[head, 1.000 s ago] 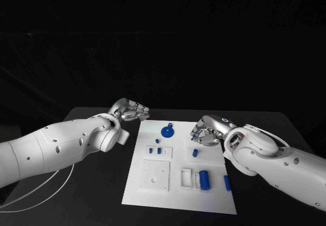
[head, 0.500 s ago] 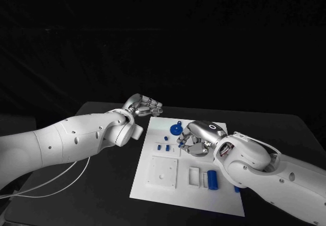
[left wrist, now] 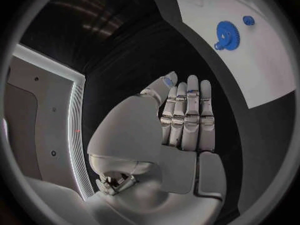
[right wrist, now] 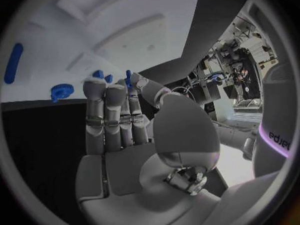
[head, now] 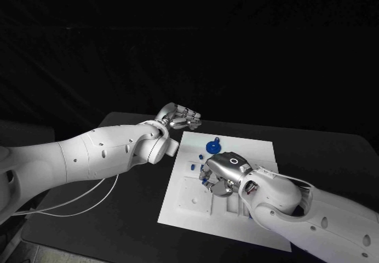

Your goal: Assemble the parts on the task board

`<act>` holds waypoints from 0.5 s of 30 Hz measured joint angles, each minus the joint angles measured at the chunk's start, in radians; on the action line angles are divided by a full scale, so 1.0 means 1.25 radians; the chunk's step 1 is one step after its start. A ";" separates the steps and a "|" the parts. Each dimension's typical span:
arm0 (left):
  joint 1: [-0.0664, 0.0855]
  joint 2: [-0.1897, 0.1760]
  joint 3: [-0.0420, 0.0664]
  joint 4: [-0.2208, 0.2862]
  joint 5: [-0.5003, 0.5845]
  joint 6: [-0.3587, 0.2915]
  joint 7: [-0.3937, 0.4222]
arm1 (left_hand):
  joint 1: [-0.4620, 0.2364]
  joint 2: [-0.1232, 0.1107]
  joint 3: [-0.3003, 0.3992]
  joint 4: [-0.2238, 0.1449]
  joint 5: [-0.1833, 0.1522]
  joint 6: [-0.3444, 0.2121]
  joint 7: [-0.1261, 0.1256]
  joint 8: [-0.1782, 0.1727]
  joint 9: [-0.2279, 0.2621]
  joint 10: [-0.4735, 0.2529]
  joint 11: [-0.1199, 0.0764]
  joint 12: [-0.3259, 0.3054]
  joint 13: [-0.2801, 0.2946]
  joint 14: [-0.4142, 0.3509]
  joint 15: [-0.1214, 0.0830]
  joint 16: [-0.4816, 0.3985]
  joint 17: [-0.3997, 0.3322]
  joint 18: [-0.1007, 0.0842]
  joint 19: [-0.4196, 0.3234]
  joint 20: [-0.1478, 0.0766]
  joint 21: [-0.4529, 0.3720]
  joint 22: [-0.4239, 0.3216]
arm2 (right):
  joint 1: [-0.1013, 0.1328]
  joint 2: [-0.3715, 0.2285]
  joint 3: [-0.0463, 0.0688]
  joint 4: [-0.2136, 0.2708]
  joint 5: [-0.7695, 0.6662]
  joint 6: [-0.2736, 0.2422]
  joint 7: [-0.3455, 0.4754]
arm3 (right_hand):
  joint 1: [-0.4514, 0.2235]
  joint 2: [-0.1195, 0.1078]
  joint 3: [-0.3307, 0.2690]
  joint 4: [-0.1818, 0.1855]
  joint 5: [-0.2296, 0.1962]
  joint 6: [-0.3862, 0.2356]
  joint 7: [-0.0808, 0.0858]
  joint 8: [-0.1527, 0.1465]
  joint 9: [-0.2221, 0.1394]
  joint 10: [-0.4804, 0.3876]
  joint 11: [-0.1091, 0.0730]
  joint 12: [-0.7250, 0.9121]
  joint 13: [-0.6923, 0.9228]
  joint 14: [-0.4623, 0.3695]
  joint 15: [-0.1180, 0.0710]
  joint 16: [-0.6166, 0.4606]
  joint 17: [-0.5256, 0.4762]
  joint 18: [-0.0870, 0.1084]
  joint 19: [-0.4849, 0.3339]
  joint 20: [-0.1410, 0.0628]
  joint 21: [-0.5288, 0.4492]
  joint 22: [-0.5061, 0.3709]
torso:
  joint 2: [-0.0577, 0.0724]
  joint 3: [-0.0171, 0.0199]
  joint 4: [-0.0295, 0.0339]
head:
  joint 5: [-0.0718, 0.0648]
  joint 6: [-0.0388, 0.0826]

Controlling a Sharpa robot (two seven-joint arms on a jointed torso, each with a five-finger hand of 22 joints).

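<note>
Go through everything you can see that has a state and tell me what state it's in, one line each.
left hand: holds nothing, fingers side by side, off the board's far left corner.
right hand: over the middle of the board; it holds a small blue part.
task board: flat on the table.
blue gear: lying on the board's far end, untouched.
</note>
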 measured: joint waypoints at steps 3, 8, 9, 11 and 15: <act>0.000 0.001 0.000 0.001 0.004 -0.002 0.002 | 0.000 0.000 0.000 0.000 0.000 0.000 0.000 0.000 0.000 0.000 0.000 0.000 0.000 -0.001 0.001 0.000 0.000 0.000 0.000 0.000 0.000 -0.002 | -0.001 0.008 -0.008 -0.008 -0.020 0.000 -0.003 | 0.000 0.000 0.006 -0.008 -0.005 0.000 0.000 0.000 0.000 0.000 0.000 0.003 0.000 0.001 -0.001 0.000 0.001 -0.001 0.000 0.000 0.000 0.000 | 0.000 0.0003 -0.0004 | 0.005 -0.004; 0.000 0.003 0.000 0.003 0.013 -0.003 0.005 | 0.000 0.000 0.000 0.000 0.000 0.000 0.000 0.000 0.000 0.000 0.000 0.000 0.000 -0.001 0.001 0.000 0.000 0.000 0.003 0.003 0.000 -0.010 | -0.005 0.018 -0.017 -0.018 -0.051 -0.001 -0.012 | 0.000 0.000 0.006 -0.008 -0.005 0.000 0.000 0.000 0.000 0.000 0.000 0.003 0.000 0.002 -0.002 0.000 0.001 -0.002 0.000 0.000 0.000 0.001 | 0.001 0.0009 -0.0002 | 0.009 -0.009; 0.001 0.004 0.000 0.003 0.014 -0.003 0.006 | 0.000 0.000 0.000 0.000 0.000 0.000 0.000 0.000 0.000 0.000 0.000 0.000 0.000 -0.001 0.001 0.000 0.000 0.000 0.003 0.003 0.000 -0.010 | -0.006 0.019 -0.019 -0.019 -0.055 -0.001 -0.014 | 0.000 0.000 0.007 -0.009 -0.005 0.000 0.000 0.000 0.000 0.000 0.000 0.003 0.000 0.002 -0.002 0.000 0.001 -0.004 0.000 0.000 0.002 0.001 | 0.001 0.0009 -0.0002 | 0.009 -0.009; 0.001 0.004 0.000 0.003 0.017 -0.003 0.007 | -0.002 0.002 0.000 0.000 0.000 0.000 0.000 0.000 0.000 0.000 0.000 0.000 0.000 -0.001 0.001 0.000 0.000 0.000 0.003 0.003 0.000 -0.012 | -0.009 0.023 -0.022 -0.024 -0.065 -0.001 -0.017 | 0.000 0.000 0.008 -0.010 -0.006 0.000 0.000 0.000 0.000 0.000 0.000 0.003 0.000 0.002 -0.002 0.000 0.001 -0.004 0.000 0.000 0.003 0.001 | 0.001 0.0008 -0.0005 | 0.010 -0.010; 0.001 0.005 0.000 0.002 0.021 -0.003 0.010 | -0.003 0.003 -0.002 0.002 -0.003 0.000 0.000 0.000 0.000 0.000 0.000 0.000 0.000 -0.004 0.004 0.000 0.000 0.000 0.003 0.003 0.000 -0.015 | -0.013 0.026 -0.026 -0.030 -0.077 -0.001 -0.020 | 0.000 0.000 0.008 -0.010 -0.006 -0.001 0.000 0.000 0.000 0.000 0.000 0.003 0.000 0.002 -0.002 0.000 0.001 0.002 0.000 0.000 0.003 0.001 | 0.001 0.0008 -0.0005 | 0.011 -0.013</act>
